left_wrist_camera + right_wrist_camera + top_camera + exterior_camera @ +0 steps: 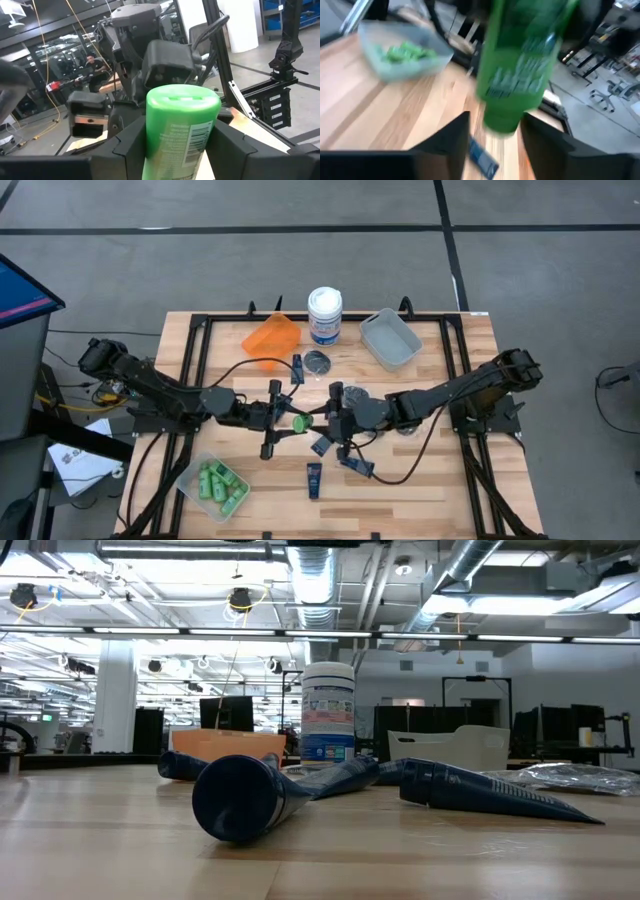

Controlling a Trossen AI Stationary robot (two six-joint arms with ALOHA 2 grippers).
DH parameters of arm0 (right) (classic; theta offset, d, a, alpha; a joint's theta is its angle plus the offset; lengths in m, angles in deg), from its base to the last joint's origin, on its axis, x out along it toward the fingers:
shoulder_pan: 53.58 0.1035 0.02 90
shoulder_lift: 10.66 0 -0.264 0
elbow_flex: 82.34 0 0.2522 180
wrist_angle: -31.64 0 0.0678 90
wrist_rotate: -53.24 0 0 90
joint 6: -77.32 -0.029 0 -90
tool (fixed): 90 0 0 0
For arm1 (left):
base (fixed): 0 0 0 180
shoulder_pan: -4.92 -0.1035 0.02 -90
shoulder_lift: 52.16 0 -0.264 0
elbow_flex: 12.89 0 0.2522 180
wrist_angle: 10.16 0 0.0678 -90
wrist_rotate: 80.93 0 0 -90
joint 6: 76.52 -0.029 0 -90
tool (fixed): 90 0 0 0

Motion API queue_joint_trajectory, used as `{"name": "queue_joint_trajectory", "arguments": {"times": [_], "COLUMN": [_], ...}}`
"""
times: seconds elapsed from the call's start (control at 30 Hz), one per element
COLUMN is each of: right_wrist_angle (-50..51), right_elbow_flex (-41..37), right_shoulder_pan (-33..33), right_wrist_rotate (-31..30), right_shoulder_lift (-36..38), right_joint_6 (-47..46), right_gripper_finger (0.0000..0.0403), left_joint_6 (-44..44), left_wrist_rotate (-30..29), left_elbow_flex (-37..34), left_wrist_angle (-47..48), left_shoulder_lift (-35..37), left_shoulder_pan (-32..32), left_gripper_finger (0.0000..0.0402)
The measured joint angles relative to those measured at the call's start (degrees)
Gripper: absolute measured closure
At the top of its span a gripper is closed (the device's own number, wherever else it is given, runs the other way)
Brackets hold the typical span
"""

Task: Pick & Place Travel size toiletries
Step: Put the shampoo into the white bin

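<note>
A bright green little bottle (300,421) hangs in the air over the table's middle, between my two grippers. My left gripper (287,420) is shut on it. My right gripper (328,423) faces it from the table's right, open, with a finger on each side of the bottle's end (504,122); I cannot tell whether they touch it. Dark navy tubes (314,478) (355,464) (321,445) lie flat on the wood below, and another (297,367) lies farther back beside a round dark pot (317,361). The low view shows several tubes (240,798) (490,792) lying on the table. My left gripper pinches the green bottle's body (175,145) between its two fingers (127,150), above the cap (182,100). The fingers come level from the table's left and lie across the bottle. The bottle is lifted clear of the table, and its cap points down.
A clear bin (212,485) of green bottles sits at the near left. An orange bin (272,337), a white tub with blue label (324,315) and a grey bin (390,338) stand along the far side. A crinkled clear wrapper (354,393) lies mid-table. Black frame rails border both sides.
</note>
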Motion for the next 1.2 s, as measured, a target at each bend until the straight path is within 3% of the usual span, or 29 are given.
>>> {"name": "queue_joint_trajectory", "arguments": {"times": [0.17, 0.3, 0.6, 0.83, 0.97, 1.2], "right_wrist_angle": [7.57, 17.02, 44.74, 48.71, 48.54, 48.13], "right_elbow_flex": [0.00, 0.02, 0.00, 0.00, 0.00, 0.00], "right_shoulder_pan": [1.22, 1.48, 1.58, 1.45, 1.21, 1.17], "right_wrist_rotate": [-0.13, -0.17, -0.37, -0.33, -0.11, -0.06], "right_shoulder_lift": [2.20, 4.80, 7.46, 4.46, 2.84, 2.35], "right_joint_6": [-1.83, -7.83, -23.71, -26.08, -26.08, -27.05], "right_gripper_finger": [0.0155, 0.0130, 0.0128, 0.0127, 0.0127, 0.0127], "left_joint_6": [1.23, 5.16, 35.52, 62.07, 73.59, 87.56], "left_wrist_rotate": [0.02, -2.72, -0.81, 9.84, 16.81, 19.99], "left_elbow_flex": [0.00, 0.00, 0.11, -0.04, 0.03, 0.04], "left_wrist_angle": [1.30, 5.77, 26.82, 40.64, 43.97, 50.33], "left_shoulder_lift": [0.00, 0.08, 1.49, 2.94, 3.86, 5.16], "left_shoulder_pan": [0.07, 0.19, 3.74, 8.23, 10.43, 15.43], "left_gripper_finger": [0.0236, 0.0235, 0.0231, 0.0231, 0.0231, 0.0231]}}
